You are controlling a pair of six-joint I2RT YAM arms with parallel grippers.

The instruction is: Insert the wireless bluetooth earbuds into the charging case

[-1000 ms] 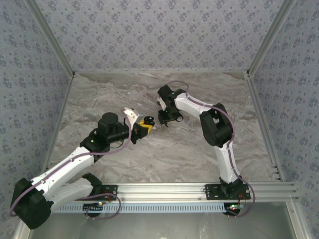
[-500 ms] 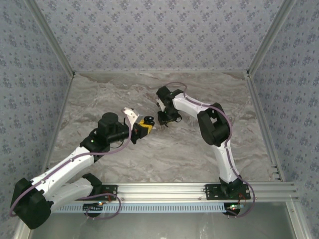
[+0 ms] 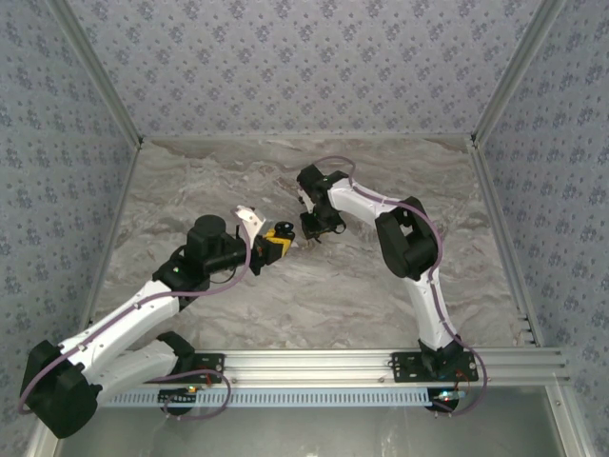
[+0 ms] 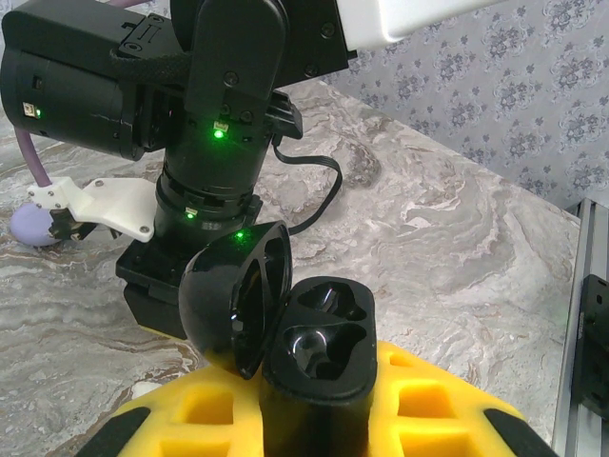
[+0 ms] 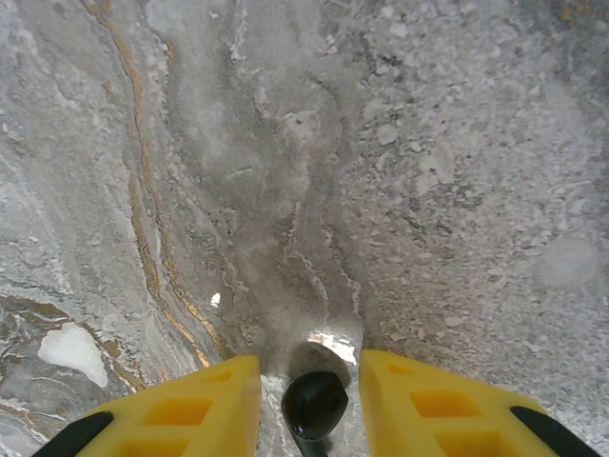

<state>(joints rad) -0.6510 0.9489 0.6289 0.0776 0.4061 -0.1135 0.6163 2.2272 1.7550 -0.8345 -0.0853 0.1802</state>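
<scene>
Currently bud [image 5: 314,405] sits between right gripper's [image 5: 309,364] parted jaws, unpinched; left gripper [image 4: 309,409] clamps open case [image 4: 324,333] just left of it.

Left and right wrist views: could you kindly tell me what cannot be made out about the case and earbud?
- Left wrist view: whether the glossy black open charging case holds an earbud; its wells are black on black, its base hidden between yellow left fingers.
- Right wrist view: the small black rounded earbud is cut by the bottom edge; yellow right fingers do not grip it.
</scene>
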